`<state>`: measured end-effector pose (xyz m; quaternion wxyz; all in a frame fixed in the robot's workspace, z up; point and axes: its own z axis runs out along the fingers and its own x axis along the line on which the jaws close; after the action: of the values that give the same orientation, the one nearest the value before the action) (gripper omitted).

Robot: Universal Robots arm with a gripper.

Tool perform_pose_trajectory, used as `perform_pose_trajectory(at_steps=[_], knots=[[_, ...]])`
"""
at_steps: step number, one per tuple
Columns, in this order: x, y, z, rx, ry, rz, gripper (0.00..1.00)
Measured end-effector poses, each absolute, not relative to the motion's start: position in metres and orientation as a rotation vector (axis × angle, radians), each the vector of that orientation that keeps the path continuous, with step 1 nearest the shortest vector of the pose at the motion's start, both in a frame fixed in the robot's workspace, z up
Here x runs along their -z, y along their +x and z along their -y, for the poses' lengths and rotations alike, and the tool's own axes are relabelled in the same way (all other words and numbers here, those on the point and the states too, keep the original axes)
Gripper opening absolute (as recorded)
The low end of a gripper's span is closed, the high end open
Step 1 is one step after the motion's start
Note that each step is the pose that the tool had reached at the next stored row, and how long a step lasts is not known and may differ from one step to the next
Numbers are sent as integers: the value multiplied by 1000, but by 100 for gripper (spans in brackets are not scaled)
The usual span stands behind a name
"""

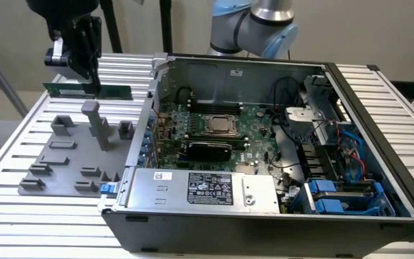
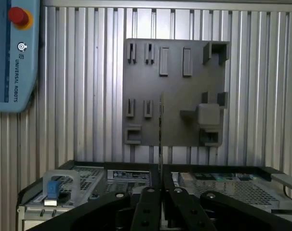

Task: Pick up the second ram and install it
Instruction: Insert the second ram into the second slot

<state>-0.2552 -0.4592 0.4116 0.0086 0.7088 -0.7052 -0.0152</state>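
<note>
Gripper (image 1: 92,86) is at 10 o'clock in the exterior view, clamped on the second ram (image 1: 118,93). The grip is near mid-length. The stick is held level, long edge roughly horizontal, with green ends showing on both sides of the gripper. Wrist view agrees: fingers (image 2: 148,207) are pinched together on the stick, which is seen edge-on as a thin line running out from the tips.

The stick is airborne over the grey fixture tray (image 1: 67,162), just above its tall post (image 1: 92,116). It looks clear of the post, no contact that I can see. The tray sits on the slatted table (image 1: 13,216), just beside the open PC case (image 1: 264,232), at the case's 9 o'clock in the exterior view.

Inside the case are the motherboard (image 1: 261,132) and the CPU socket (image 1: 221,125) near the middle of the board. Long dark memory slots (image 1: 211,103) sit at 12 o'clock from the socket. Can't tell whether any of them already has a stick in it.

Teach pendant (image 2: 13,62) with red stop button (image 2: 18,16) lies on the table, apart from the tray.

Status, my read: the pick is done, with the stick out of the tray and in the grip. Not done: carry it to the case, line it up over a slot, seat it. The stick is well apart from the slots, with the case wall between. Roughly a third through.
</note>
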Motion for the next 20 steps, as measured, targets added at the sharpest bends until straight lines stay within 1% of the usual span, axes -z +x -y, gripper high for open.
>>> perform_pose_trajectory(at_steps=[15, 20], knots=[[-414, -187, 459, 101, 2238, 2225, 0], [-414, -164, 457, 112, 2242, 2229, 0]])
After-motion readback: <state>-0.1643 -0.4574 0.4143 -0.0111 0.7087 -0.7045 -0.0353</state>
